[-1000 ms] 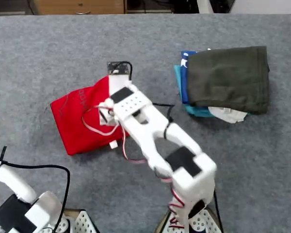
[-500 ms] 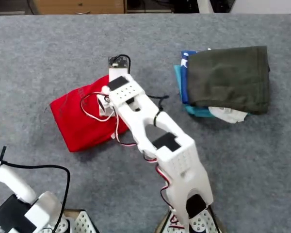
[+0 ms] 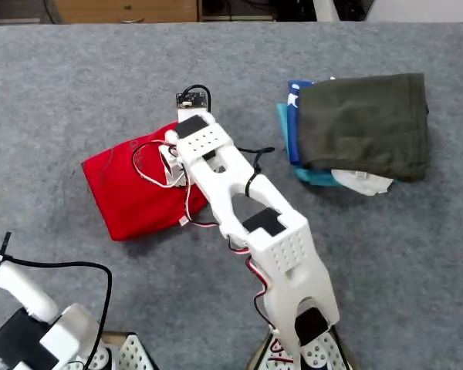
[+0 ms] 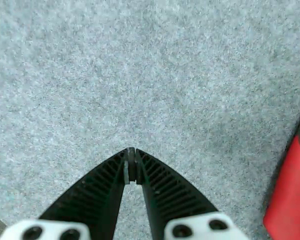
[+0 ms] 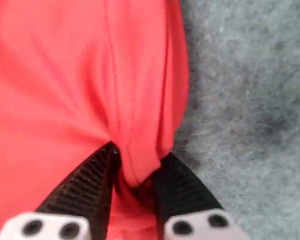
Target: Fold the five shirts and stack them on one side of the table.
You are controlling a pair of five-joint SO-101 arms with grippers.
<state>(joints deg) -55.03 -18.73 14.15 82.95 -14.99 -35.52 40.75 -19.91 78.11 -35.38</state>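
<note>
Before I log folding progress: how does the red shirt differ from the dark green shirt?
The red shirt lies alone on the grey table; the dark green shirt tops the stack of folded shirts. The right gripper pinches a fold at the red shirt's edge; nothing touches the dark green shirt. The red shirt sits askew, the dark green shirt square to the table's edge. Both are folded into rough rectangles.
</note>
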